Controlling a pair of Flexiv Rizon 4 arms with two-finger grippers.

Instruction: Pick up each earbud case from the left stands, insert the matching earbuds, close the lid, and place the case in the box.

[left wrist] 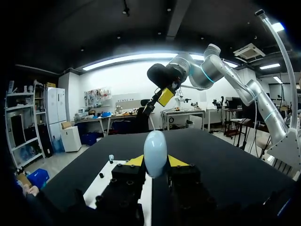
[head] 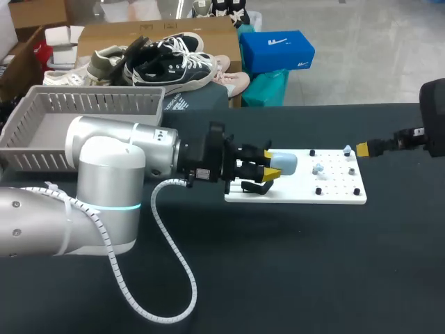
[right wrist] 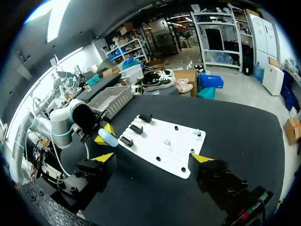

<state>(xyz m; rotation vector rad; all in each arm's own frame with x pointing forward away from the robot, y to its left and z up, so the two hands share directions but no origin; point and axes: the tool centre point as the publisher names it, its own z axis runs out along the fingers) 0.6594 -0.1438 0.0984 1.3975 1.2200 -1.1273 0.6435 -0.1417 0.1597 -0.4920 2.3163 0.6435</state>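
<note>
Well to the left of the white board sits a grey plastic basket with slatted walls, on the matte black table. The left arm, a thick silver tube with rounded joints and a white ribbed cable looping off it, reaches to the board's left end.

There the left gripper is clamped on the earbud case, a smooth, pale blue, egg-shaped shell. In the left wrist view its yellow fingertips press the shell from both sides, and its rounded end pokes out past them. The case is at the board's left end, just beside the blocky black stands. It does not rest on the board but hangs above it.

The board itself is a flat, rectangular white plate, marked with rows of small dots and set with stubby black pegs. Two small pale earbuds sit on its right half, one toward the middle, the other near the far right corner.

Just off the board's right end hangs the right gripper, its fingers spread wide with nothing between them.
</note>
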